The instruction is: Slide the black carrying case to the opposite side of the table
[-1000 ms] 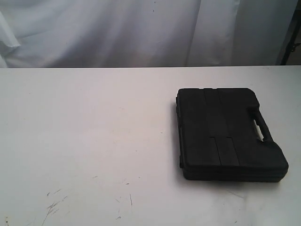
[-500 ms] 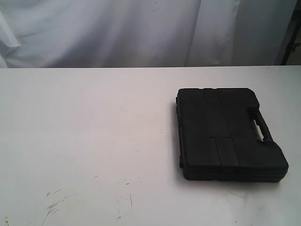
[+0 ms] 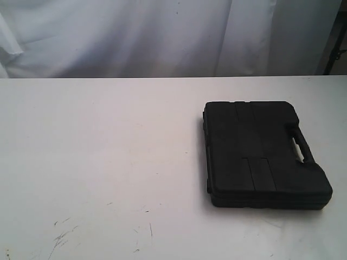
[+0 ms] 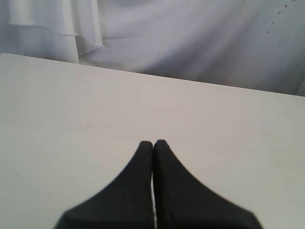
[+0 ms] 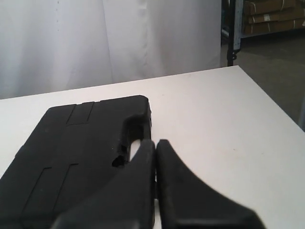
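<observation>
The black case (image 3: 260, 153) lies flat on the right half of the white table (image 3: 97, 157), its handle slot facing the right edge. Neither arm shows in the exterior view. In the right wrist view the case (image 5: 76, 152) fills one side, and my right gripper (image 5: 155, 142) is shut with nothing in it, its tips over the handle side of the case; contact cannot be told. In the left wrist view my left gripper (image 4: 153, 142) is shut and empty above bare table (image 4: 71, 109), with no case in sight.
A white curtain (image 3: 162, 32) hangs behind the table's far edge. Faint dark scratches (image 3: 62, 235) mark the near left of the tabletop. Beyond the table's corner in the right wrist view are a grey floor (image 5: 271, 71) and stacked cardboard boxes (image 5: 269, 14).
</observation>
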